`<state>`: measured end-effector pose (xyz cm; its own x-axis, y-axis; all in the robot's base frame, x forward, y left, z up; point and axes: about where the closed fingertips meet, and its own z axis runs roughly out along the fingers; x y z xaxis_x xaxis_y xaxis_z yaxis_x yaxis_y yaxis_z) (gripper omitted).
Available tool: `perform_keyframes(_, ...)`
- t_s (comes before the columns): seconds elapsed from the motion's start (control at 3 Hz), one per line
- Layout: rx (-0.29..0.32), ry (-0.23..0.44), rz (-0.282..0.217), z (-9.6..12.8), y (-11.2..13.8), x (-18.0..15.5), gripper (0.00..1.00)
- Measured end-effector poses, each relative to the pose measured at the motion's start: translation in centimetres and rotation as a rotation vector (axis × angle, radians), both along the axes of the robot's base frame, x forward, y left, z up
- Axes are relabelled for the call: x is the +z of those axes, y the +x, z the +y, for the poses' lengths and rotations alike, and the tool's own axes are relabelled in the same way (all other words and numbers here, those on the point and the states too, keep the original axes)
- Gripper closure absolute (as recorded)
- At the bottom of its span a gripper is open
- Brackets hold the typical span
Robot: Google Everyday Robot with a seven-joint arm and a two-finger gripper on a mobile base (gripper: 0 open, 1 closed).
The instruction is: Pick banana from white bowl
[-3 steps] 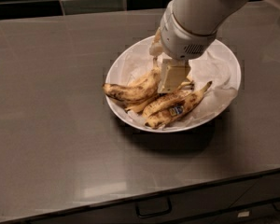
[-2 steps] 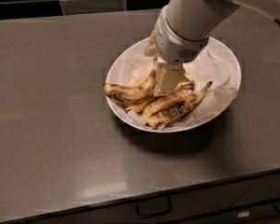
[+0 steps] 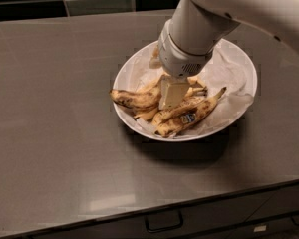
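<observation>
In the camera view the gripper (image 3: 172,94) is down inside the white bowl (image 3: 251,71), in the middle of the fruit pile. It is touching or just beside the banana (image 3: 133,98), which lies in the bowl's left part. I cannot tell whether the gripper is apart or clamped. This looks like the grasping step. The next move calls for a firm hold on the banana, then a lift clear of the slimmer stickered bananas (image 3: 189,116) on the near side.

Cream end effector (image 3: 173,93) in white bowl (image 3: 249,68); yellow banana (image 3: 134,98) brown-blotched
</observation>
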<state>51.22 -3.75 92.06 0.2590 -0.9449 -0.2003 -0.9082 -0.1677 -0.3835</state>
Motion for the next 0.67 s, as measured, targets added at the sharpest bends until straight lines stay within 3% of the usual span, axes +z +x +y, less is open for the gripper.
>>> perform_keyframes(0.67,0.017,-0.026,0.006,0.4,0.2,-2.3,0.35)
